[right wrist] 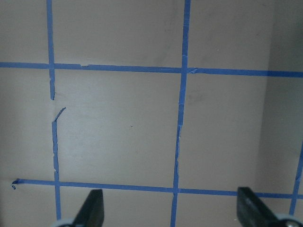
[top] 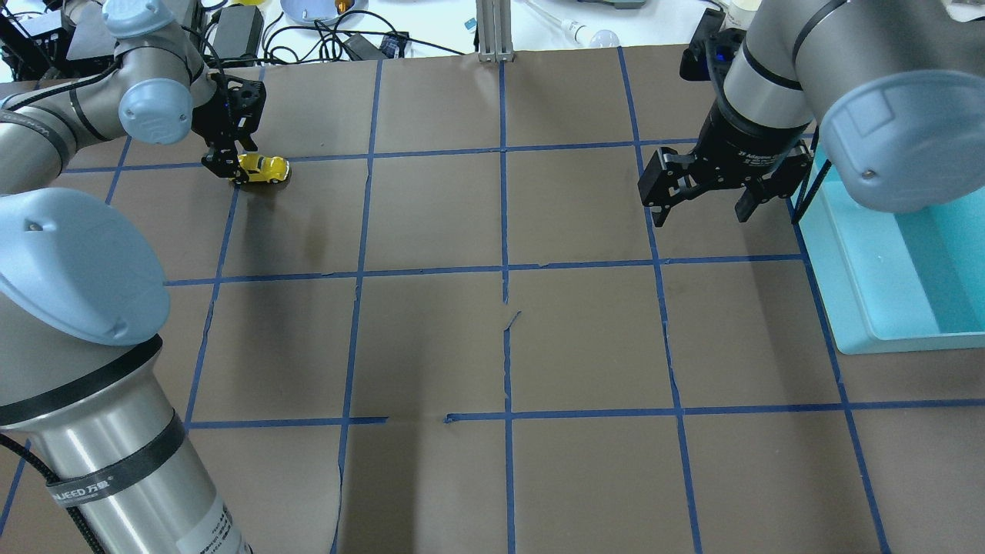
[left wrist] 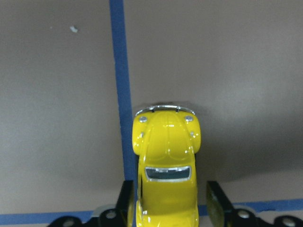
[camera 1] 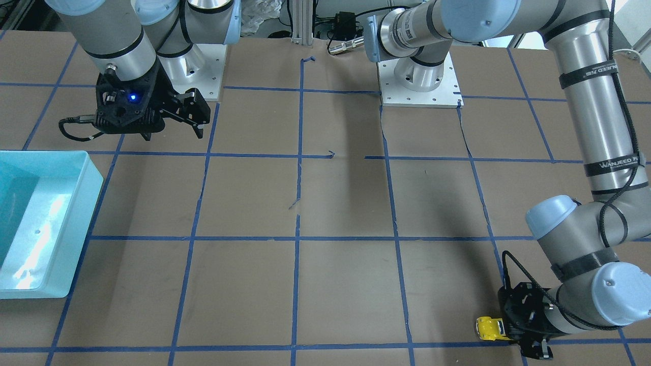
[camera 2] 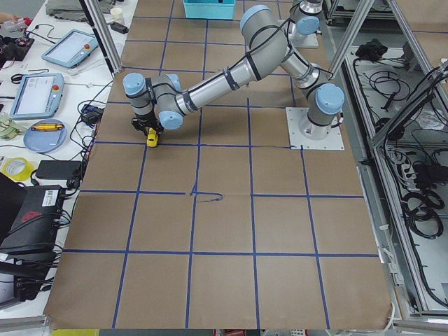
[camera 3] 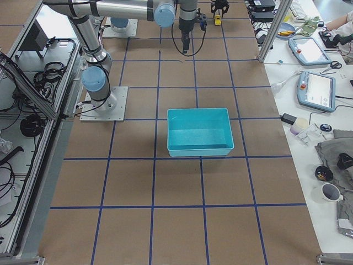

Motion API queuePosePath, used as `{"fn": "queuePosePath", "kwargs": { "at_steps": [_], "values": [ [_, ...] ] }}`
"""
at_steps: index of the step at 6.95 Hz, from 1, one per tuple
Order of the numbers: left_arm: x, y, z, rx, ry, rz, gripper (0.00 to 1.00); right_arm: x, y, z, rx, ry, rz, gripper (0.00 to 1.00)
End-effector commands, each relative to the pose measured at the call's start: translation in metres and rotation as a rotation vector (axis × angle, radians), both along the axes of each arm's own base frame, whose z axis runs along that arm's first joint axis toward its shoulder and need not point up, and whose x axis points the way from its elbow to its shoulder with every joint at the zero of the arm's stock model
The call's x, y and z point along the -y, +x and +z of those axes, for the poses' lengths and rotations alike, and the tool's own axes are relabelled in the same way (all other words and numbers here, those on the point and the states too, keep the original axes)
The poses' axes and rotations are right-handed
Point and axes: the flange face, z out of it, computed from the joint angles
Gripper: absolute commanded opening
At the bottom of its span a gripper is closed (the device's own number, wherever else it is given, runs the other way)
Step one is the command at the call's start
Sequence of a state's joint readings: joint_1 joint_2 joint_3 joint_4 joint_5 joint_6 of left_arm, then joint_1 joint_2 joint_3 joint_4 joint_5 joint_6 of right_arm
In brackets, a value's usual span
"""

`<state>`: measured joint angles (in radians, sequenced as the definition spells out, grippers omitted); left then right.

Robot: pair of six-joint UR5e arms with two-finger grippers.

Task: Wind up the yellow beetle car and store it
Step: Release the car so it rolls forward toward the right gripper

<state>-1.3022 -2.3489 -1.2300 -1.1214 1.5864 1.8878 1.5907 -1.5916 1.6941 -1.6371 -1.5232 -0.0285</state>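
Overhead exterior view: big brown table (top: 585,338) with a blue tape grid, and a teal bin (top: 912,344) at the robot's right edge. The right gripper (top: 701,215) hangs just beside the bin, spread wide with nothing in it. The left gripper (top: 228,168) is low at the far left, partway open and straddling the rear of the yellow beetle car (left wrist: 166,156). The left wrist cam shows a slim gap on one side. The car sits on the table, nose pointing away from the gripper.
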Motion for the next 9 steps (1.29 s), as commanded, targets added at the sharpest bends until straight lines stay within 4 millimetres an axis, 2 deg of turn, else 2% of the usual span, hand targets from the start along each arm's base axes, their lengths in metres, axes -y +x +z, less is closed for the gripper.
{"fn": "queuePosePath", "kwargs": {
  "at_steps": [1,9],
  "values": [
    [0.0013,0.0004,0.0052,0.004,-0.009,0.005,0.83,-0.0006,0.0,0.0007,0.0,-0.003,0.002,1.0],
    [0.0012,0.0005,0.0064,0.006,-0.01,0.009,0.83,0.0045,0.0012,0.0034,0.011,-0.034,0.002,1.0]
  ]
}}
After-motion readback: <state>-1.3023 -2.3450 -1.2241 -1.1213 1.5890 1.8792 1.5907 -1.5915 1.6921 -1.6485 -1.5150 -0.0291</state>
